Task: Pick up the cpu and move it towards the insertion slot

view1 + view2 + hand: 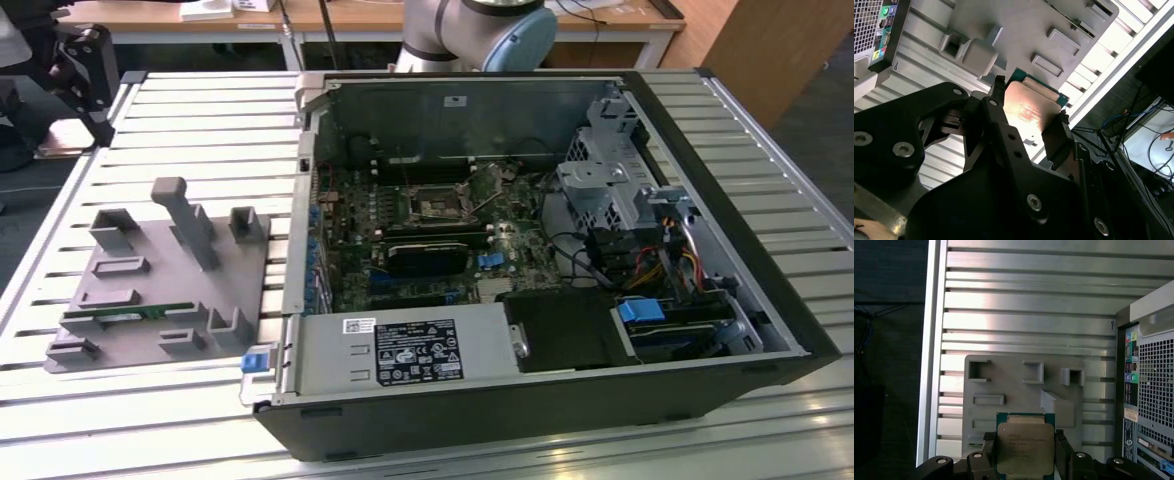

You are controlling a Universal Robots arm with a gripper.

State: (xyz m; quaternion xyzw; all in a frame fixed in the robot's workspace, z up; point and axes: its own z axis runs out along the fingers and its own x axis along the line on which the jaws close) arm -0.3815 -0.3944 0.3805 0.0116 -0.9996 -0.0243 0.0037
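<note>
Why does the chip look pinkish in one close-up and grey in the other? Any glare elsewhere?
Second wrist view: a warm reflection washes the cpu, gripped in the pincer; first wrist view: its top is evenly lit, greyish; exterior view: slats of the table on the exterior view's left glare white, and the computer case is dim inside.

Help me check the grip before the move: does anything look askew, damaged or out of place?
Nothing stands out. The flat square silvery cpu sits squarely clamped in the black gripper, above the grey plastic fixture tray. The silver-framed insertion slot in the open computer case looks unobstructed.
</note>
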